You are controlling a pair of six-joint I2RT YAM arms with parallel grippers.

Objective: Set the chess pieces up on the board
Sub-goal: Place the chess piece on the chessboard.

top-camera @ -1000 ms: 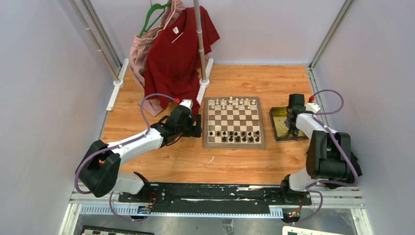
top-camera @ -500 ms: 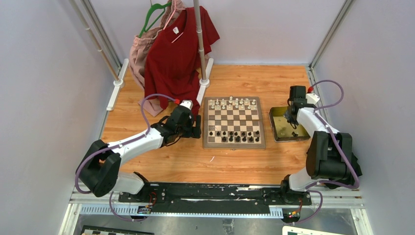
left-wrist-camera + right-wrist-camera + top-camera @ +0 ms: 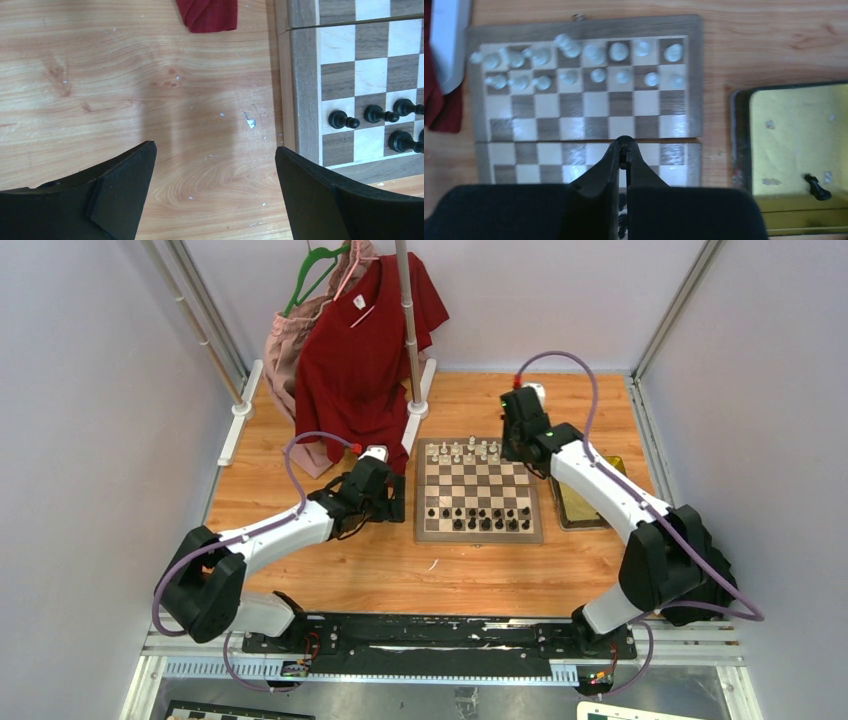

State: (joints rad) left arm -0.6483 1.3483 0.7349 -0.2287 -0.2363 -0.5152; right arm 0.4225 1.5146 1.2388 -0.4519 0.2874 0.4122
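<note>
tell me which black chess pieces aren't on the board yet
The lone black piece in the yellow tray, right of the board, and the one held in the right gripper. The other black pieces all stand in two rows on the board's near side.

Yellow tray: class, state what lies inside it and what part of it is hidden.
In the right wrist view one black chess piece lies in the yellow tray; the rest showing holds only specks. From above, the right arm covers much of the tray.

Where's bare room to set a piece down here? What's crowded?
Free: the board's four middle ranks, between white pieces and black pieces; bare table left of the board, under the open left gripper. Crowded: the two far and two near ranks.
</note>
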